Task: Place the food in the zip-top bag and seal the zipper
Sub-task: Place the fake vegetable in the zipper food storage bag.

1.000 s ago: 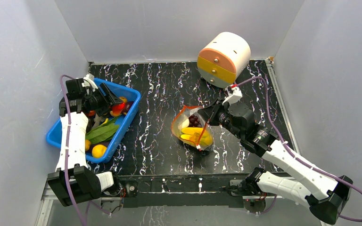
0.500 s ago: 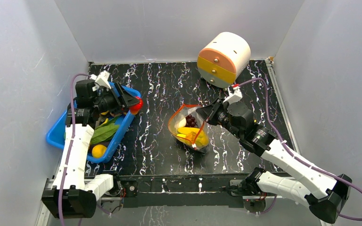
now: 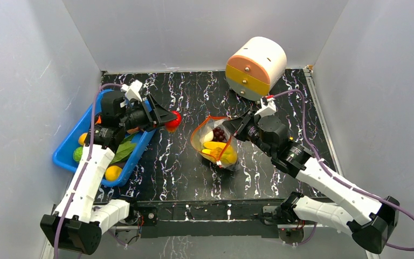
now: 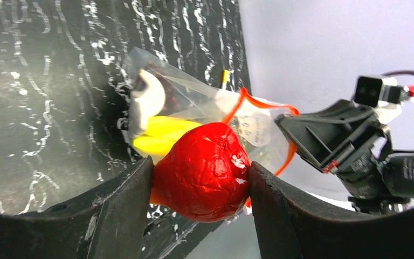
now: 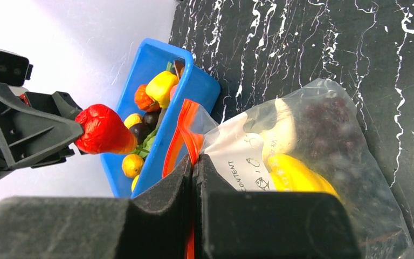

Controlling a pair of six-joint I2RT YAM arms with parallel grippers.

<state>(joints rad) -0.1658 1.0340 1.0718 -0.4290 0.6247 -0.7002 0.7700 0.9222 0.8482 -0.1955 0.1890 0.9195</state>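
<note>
My left gripper (image 3: 171, 119) (image 4: 200, 181) is shut on a red toy fruit (image 3: 174, 118) (image 4: 205, 170) (image 5: 101, 131), held in the air between the blue bin and the zip-top bag (image 3: 215, 144) (image 4: 194, 116) (image 5: 307, 145). The clear bag lies mid-table with its mouth open toward the left. Inside it are a yellow banana (image 3: 219, 154) (image 5: 296, 175), purple grapes (image 3: 219, 134) (image 5: 326, 127) and a white piece (image 4: 146, 97). My right gripper (image 3: 230, 128) (image 5: 194, 178) is shut on the bag's orange-red zipper (image 5: 186, 135) (image 4: 259, 105), holding the mouth up.
A blue bin (image 3: 67, 156) (image 5: 186, 89) at the left holds more food: oranges, a green piece, leaves, dark fruit. A white drum-shaped drawer unit (image 3: 256, 67) with orange and yellow fronts stands at the back right. Grey walls close in on three sides.
My left arm has lifted the red fruit out of the blue bin and carried it right, toward the bag. The right gripper has drawn the bag's mouth slightly left and up.
</note>
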